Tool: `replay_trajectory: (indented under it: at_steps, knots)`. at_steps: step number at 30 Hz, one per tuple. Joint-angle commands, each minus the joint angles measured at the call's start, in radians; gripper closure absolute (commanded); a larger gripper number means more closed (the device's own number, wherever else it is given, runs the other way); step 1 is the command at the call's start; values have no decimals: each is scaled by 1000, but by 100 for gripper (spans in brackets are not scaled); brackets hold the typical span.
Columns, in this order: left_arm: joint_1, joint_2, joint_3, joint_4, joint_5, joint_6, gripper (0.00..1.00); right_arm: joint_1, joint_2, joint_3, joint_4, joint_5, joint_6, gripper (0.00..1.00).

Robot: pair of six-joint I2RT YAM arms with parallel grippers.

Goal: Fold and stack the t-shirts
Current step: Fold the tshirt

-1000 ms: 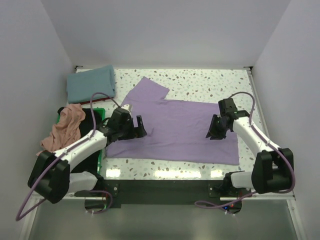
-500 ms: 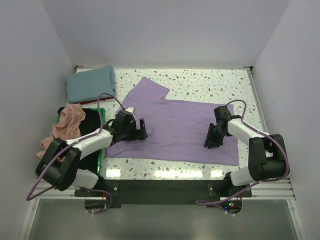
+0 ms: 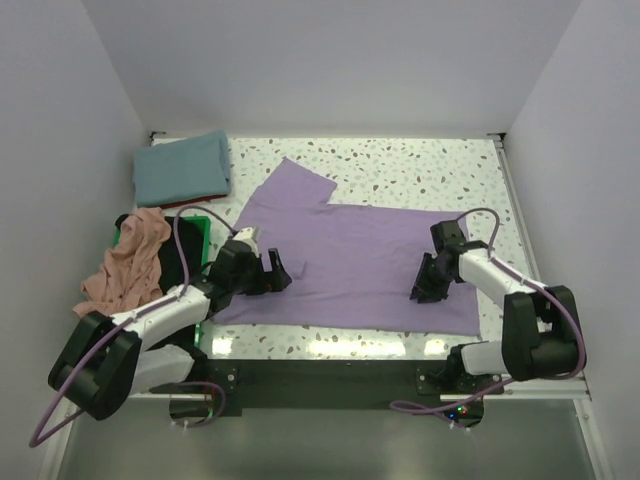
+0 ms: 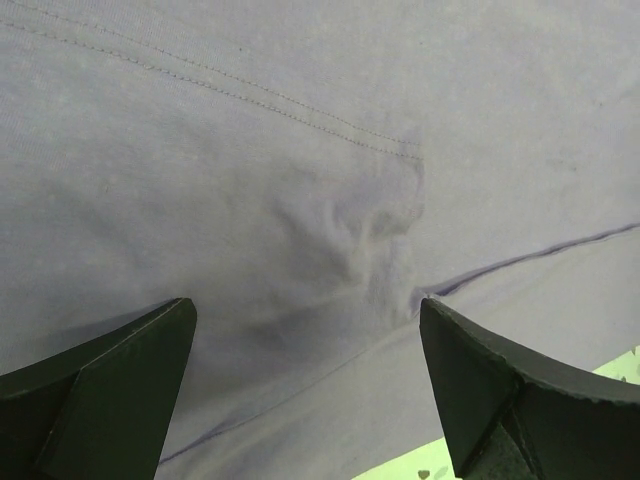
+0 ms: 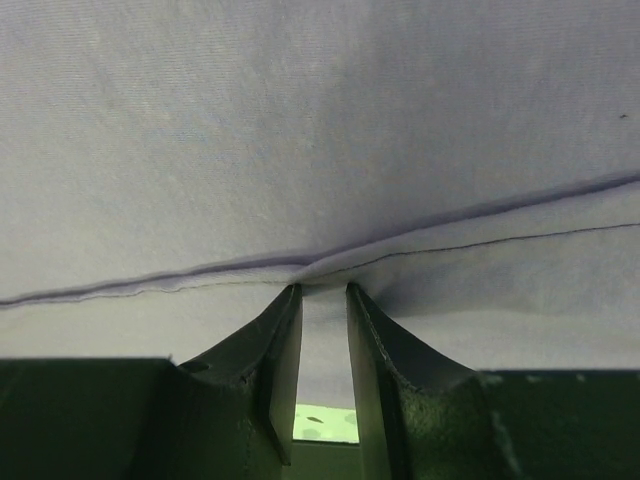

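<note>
A lavender purple t-shirt (image 3: 350, 250) lies spread flat across the middle of the table. My left gripper (image 3: 277, 272) hangs open over its left part, and its wrist view (image 4: 305, 305) shows a wide gap above wrinkled lavender cloth (image 4: 300, 120). My right gripper (image 3: 420, 292) is low on the shirt's right part, and its wrist view (image 5: 322, 290) shows narrow, part-open jaws at a raised seam of the cloth (image 5: 320, 120). A folded teal blue t-shirt (image 3: 183, 168) lies at the back left. A salmon pink t-shirt (image 3: 125, 265) and a black t-shirt (image 3: 176, 262) lie in the bin.
A green plastic bin (image 3: 201, 226) stands at the left edge beside the left arm. The speckled table (image 3: 420, 165) is bounded by white walls on three sides. The arm bases sit on a dark rail at the near edge.
Both grippers have moved toward the near edge over the lavender shirt. The right gripper has come down onto the cloth near its lower right part.
</note>
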Motion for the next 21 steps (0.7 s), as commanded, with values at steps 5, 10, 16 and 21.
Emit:
replay_trajectory:
  at_steps: [5,10,16,21]
  knots:
    - [-13,-84,-107,-191,41,-55,0,4,-60,-62,-130,70,43,70]
    - [-30,-131,-133,-229,58,-79,0,4,-69,-45,-159,93,49,70]
    - [-62,-168,-152,-252,69,-137,0,6,-71,-38,-177,98,57,69]
    - [-87,-199,-133,-292,73,-173,0,4,-71,-28,-188,98,55,69]
